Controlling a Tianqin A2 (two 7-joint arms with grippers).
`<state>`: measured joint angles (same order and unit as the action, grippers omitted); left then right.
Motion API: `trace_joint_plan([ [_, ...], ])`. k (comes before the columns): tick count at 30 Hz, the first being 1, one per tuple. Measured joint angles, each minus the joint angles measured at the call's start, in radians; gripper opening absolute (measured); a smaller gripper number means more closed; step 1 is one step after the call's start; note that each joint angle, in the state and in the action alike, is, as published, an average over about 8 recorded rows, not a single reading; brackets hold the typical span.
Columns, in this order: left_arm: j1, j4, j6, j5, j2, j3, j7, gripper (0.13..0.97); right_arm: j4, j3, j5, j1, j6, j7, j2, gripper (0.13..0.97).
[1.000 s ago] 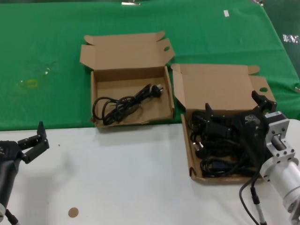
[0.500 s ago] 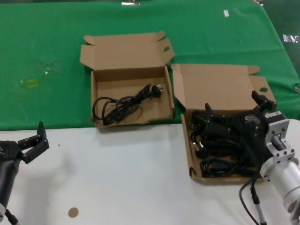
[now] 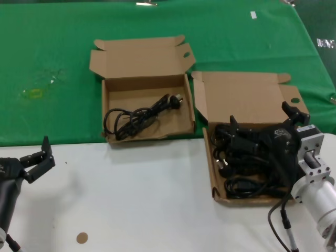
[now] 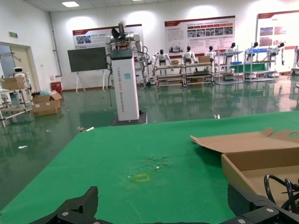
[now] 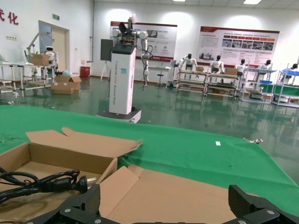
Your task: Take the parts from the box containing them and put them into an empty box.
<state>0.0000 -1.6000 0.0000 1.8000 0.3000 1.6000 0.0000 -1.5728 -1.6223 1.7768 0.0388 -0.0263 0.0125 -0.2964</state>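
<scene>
The right claw (image 3: 265, 123) hung over the full box (image 3: 247, 100) near the bench's right edge, its fingers spread wide apart and well above the piled cords (image 3: 247, 168). The left claw (image 3: 35, 157) waited near the bench's left edge over the white part, its fingers also apart and holding nothing.

The bench (image 3: 147, 199) was white along its near edge and covered by a green cloth (image 3: 52, 52) toward the far edge. Both boxes sat where the two surfaces met, lids folded back toward the far edge. The other box (image 3: 142, 84) stood just beside the full one, toward the bench's middle, and held a single cord (image 3: 139, 116) whose long axis ran slantwise, its plug pointing toward the far right corner.

Beyond the bench lay a large hall with a glossy green floor, a white pillar-like machine (image 4: 125, 79), wall posters (image 5: 238, 42) and shelving.
</scene>
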Motion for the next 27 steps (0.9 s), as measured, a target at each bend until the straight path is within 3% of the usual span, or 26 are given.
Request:
trace_joint_plan([
  [27, 0.000, 0.000, 0.000, 0.000, 0.000, 0.000, 0.000, 0.966, 0.000, 0.000, 0.000, 0.000, 0.000, 0.000, 0.000, 0.966],
])
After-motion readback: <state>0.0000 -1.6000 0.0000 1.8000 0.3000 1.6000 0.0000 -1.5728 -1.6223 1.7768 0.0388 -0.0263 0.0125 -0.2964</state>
